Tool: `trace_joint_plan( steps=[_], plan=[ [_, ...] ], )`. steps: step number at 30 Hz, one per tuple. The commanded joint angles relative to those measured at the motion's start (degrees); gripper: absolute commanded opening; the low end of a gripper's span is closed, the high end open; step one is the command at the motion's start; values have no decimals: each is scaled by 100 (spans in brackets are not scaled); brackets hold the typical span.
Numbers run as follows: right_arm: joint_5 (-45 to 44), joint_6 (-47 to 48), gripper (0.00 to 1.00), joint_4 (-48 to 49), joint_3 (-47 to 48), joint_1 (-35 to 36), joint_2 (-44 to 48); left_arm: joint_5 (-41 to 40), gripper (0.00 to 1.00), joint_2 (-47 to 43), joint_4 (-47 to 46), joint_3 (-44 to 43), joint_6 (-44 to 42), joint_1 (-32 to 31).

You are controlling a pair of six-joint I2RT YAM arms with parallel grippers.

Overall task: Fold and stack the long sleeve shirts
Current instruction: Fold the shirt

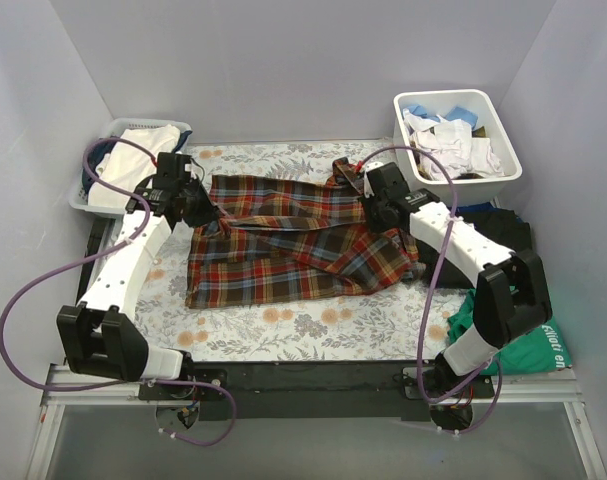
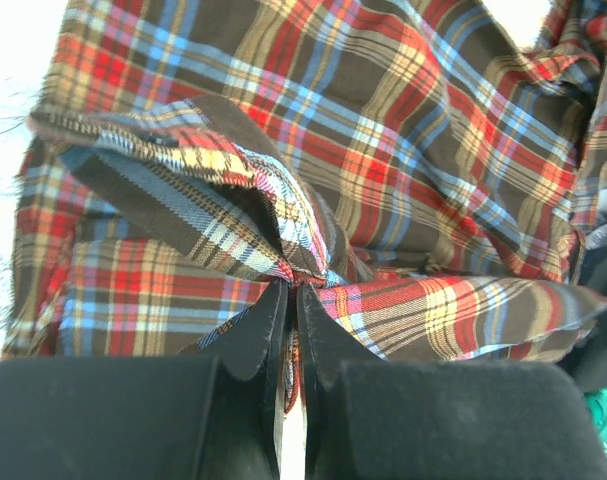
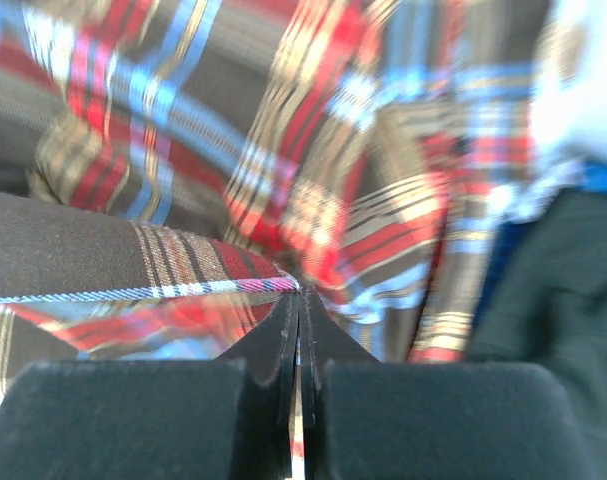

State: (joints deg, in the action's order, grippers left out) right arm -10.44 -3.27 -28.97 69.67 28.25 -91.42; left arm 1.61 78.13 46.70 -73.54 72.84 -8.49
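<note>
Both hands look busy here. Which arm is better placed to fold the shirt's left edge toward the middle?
Left, probably: the left hand is shut on the plaid shirt at that edge, while the right hand pinches the opposite side.
</note>
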Motion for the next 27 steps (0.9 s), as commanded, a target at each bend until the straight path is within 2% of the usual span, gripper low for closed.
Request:
trace_joint_plan(
  steps=[1, 9, 11, 19, 27],
  plan=[
    [-635, -34, 1, 119, 416, -100, 492, 305, 0, 246, -380, -284, -120, -3],
    [-995, -86, 1, 348, 162, -206, 897, 981, 9, 1028, -881, -679, -226, -3],
    [-1057, -156, 1, 348, 56, -232, 994, 1113, 9, 1204, -925, -785, -252, -3],
    [-1364, -604, 1, 612, -997, -302, 1635, 1544, 12, 1459, -1145, -1101, -455, -3],
    [-1708, -1150, 1, 910, -1561, -382, 2338, 2071, 16, 1512, -1523, -1144, -428, -3]
  ],
)
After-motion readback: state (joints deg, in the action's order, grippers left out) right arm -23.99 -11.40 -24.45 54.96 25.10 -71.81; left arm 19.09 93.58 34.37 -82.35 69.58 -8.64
